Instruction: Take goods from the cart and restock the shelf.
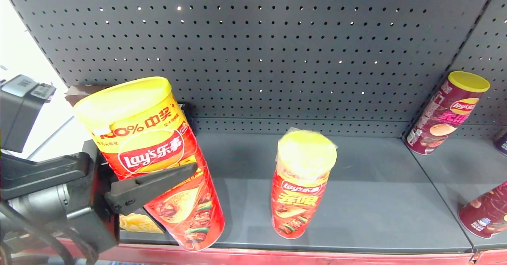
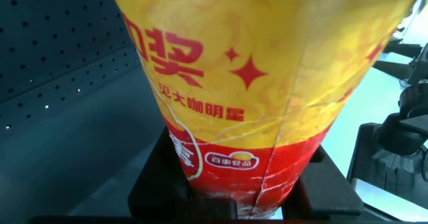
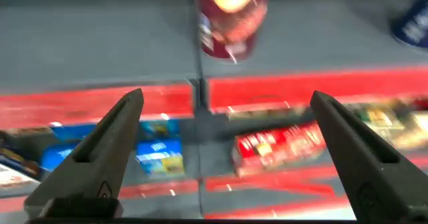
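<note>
Our left gripper [image 1: 174, 174] is clamped on the can [image 1: 146, 138] about mid-height. The can leans, with its base low by the front lip of the shelf [image 1: 376, 201]. Off to the gripper's right a second can [image 1: 303, 182] stands, well apart. We judge it best to carry ours deeper past the lip, straighten it, seat the base flat, then let go. Our right gripper [image 3: 227, 95] hangs spread, holding nothing.

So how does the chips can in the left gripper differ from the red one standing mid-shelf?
The held can is clamped in the left gripper; the shelf can stands free. The held can looks bigger with a broad yellow band; the shelf can is mostly red. Both have yellow lids.
</note>
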Available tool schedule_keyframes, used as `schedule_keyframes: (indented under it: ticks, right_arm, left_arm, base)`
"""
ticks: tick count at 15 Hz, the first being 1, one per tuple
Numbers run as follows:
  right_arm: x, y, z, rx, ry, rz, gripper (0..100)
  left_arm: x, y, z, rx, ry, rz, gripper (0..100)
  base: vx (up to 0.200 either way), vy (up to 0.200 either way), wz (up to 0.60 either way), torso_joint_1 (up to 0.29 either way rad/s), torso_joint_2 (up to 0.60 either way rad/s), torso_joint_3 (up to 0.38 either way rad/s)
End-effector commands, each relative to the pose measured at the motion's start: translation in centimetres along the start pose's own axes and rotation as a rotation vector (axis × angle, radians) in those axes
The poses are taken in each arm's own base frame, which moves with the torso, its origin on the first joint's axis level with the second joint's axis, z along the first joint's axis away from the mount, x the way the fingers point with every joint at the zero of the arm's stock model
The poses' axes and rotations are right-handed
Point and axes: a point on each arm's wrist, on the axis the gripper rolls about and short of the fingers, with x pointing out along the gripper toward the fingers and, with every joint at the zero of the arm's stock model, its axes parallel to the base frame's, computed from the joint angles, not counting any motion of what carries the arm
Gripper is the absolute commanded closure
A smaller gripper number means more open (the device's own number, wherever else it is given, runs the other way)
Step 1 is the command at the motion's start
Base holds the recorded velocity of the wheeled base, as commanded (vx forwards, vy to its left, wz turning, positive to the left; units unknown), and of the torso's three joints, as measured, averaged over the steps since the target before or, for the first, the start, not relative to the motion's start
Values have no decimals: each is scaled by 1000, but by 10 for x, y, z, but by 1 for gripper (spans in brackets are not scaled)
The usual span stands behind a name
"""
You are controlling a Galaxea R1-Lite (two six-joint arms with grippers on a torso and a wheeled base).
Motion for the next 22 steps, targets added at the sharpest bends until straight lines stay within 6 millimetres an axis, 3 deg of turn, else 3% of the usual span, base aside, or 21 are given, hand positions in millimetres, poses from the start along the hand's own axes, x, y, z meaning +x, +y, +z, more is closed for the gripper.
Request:
schedule_keyframes:
  ticks: [1, 3, 6, 9, 15, 21, 22]
  right_arm:
    - [1, 5, -2, 3, -50, 189, 0]
    - [2, 8, -3, -9, -86, 339, 0]
    - [3, 1, -4, 50, -58, 19, 0]
    - [4, 3, -10, -6, -49, 111, 0]
    - [4, 3, -10, 2, -47, 111, 0]
    - [4, 3, -10, 2, -47, 111, 0]
    - [4, 3, -10, 2, -47, 111, 0]
  left_arm:
    - [1, -1, 1, 5, -11, -9, 100]
    - [2, -2, 1, 4, -10, -15, 100]
    - [2, -2, 0, 4, -8, -15, 100]
    - [2, -3, 0, 3, -7, -24, 100]
    - [6, -3, 4, 3, -9, -42, 100]
    - [31, 15, 11, 0, 0, -53, 100]
    - [34, 25, 10, 13, 7, -17, 100]
  base:
    - [0, 0, 0, 0, 0, 0]
    - [0, 0, 0, 0, 0, 0]
    - [0, 0, 0, 0, 0, 0]
    - [0, 0, 0, 0, 0, 0]
    - [0, 0, 0, 0, 0, 0]
    - [0, 0, 0, 0, 0, 0]
    - [0, 0, 0, 0, 0, 0]
